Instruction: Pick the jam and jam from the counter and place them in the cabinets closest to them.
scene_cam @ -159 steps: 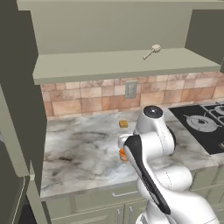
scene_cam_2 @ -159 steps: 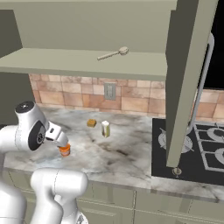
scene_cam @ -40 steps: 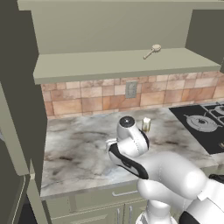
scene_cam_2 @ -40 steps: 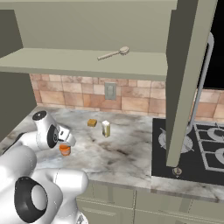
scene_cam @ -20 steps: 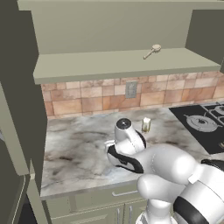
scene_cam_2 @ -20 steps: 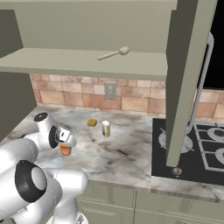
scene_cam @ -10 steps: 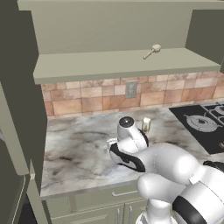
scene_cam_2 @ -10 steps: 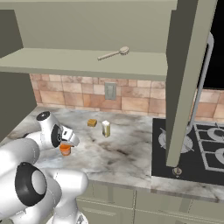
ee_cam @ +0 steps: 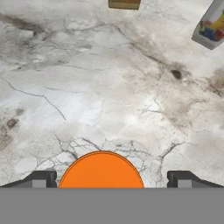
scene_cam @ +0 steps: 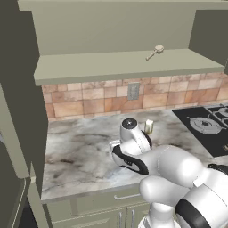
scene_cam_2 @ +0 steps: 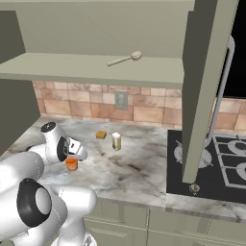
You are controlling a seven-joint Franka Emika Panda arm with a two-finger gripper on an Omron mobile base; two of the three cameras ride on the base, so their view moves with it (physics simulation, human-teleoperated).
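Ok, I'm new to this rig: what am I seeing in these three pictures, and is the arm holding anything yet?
It is a white robot arm in a rendered kitchen. Two pictures come from cameras behind it, left and right; the third looks along its hand. On the marbled counter stand an orange-lidded jar, a pale jar and a small brown block. A spoon lies on the open cabinet's shelf. The gripper has its fingers spread either side of the orange jar; nothing is gripped.
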